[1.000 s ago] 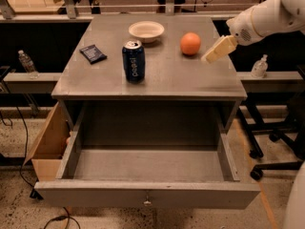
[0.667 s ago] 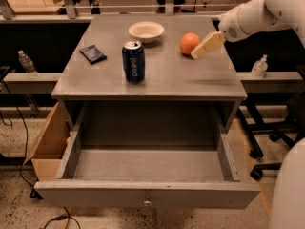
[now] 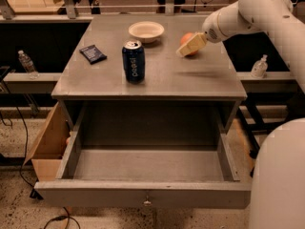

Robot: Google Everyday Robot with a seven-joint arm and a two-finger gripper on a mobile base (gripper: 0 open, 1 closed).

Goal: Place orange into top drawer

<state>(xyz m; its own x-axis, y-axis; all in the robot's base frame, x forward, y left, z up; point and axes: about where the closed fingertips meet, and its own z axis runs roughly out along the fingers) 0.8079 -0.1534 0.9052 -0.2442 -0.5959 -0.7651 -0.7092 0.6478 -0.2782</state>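
Observation:
The orange (image 3: 185, 37) sits on the grey cabinet top (image 3: 190, 75) at the back right, partly hidden behind my gripper. My gripper (image 3: 190, 46), with cream fingers, reaches in from the right on the white arm (image 3: 248, 13) and lies right over the orange's front side. The top drawer (image 3: 143, 197) is pulled wide open below the cabinet top, and its grey inside holds nothing. A small metal pull (image 3: 147, 202) sits at the centre of its front panel.
A blue soda can (image 3: 134, 61) stands upright left of centre on the top. A cream bowl (image 3: 146, 31) sits at the back. A dark packet (image 3: 93, 54) lies at the left. A cardboard box (image 3: 45, 147) stands left of the drawer. Bottles (image 3: 259, 67) stand on side ledges.
My gripper has moved left along the back of the cabinet top, from beside the orange to right over it. The orange, can and drawer have not moved.

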